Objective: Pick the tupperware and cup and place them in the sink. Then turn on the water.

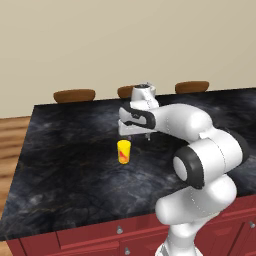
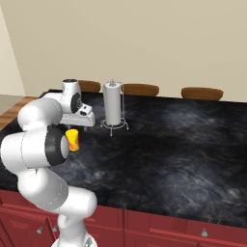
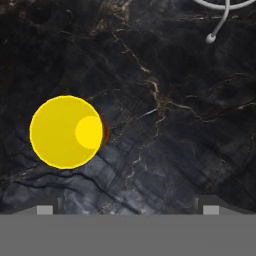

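My claw [image 1: 138, 136] hangs above a dark marble table [image 1: 65, 175], its jaws spread wide and holding nothing. The cup [image 1: 124, 151], small and yellow with a red-orange mark on its side, stands upright on the table just below and a little to one side of my claw. Looking straight down from my hand, I see the cup [image 3: 66, 132] as a bright yellow circle, off to the left of the line between my two fingertips [image 3: 45, 210], so I am not yet centred over it. From the right-hand camera the cup [image 2: 73, 139] peeks out beside my own white arm, and a paper towel holder [image 2: 114, 107] stands behind it on the table, near but apart from it. Three brown stool seats [image 1: 74, 95] line the far edge of the table, and red cabinet fronts [image 2: 159, 231] run along the near side. I judge that I am at the step of fetching the cup, with nothing yet picked up. The next move, as I judge it, calls for shifting my claw sideways until the cup sits between the fingers, then lowering around it and closing on its sides without tipping it.
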You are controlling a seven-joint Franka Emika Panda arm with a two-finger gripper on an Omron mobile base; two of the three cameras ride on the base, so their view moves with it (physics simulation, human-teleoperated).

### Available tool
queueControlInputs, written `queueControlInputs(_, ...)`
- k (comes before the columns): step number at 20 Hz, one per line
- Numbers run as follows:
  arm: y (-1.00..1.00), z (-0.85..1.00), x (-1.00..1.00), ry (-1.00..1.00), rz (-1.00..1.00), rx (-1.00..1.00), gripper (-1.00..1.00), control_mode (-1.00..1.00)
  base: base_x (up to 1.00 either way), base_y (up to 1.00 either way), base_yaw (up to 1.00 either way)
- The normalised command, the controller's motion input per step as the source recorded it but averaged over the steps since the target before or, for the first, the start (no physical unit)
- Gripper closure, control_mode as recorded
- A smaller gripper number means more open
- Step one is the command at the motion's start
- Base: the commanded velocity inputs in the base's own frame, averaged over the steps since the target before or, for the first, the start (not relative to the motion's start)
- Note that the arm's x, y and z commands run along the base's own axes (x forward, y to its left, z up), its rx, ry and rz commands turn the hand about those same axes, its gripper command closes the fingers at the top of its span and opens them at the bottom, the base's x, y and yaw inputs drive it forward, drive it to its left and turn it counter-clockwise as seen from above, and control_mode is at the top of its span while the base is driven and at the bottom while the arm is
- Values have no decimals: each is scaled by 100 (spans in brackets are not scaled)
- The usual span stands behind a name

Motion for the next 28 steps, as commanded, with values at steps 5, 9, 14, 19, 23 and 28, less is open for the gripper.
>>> queueControlInputs(5,0,-14,0,1,0,0,-100,-100,0,0,0)
queueControlInputs(9,0,-11,0,1,0,0,-100,-100,0,0,0)
queueControlInputs(14,0,-14,0,1,0,0,-100,-100,0,0,0)
queueControlInputs(19,0,-15,1,1,0,0,-100,-100,0,0,0)
queueControlInputs(23,0,-11,14,0,0,0,-100,-100,0,0,0)
queueControlInputs(28,0,-10,16,0,0,0,-100,-100,0,0,0)
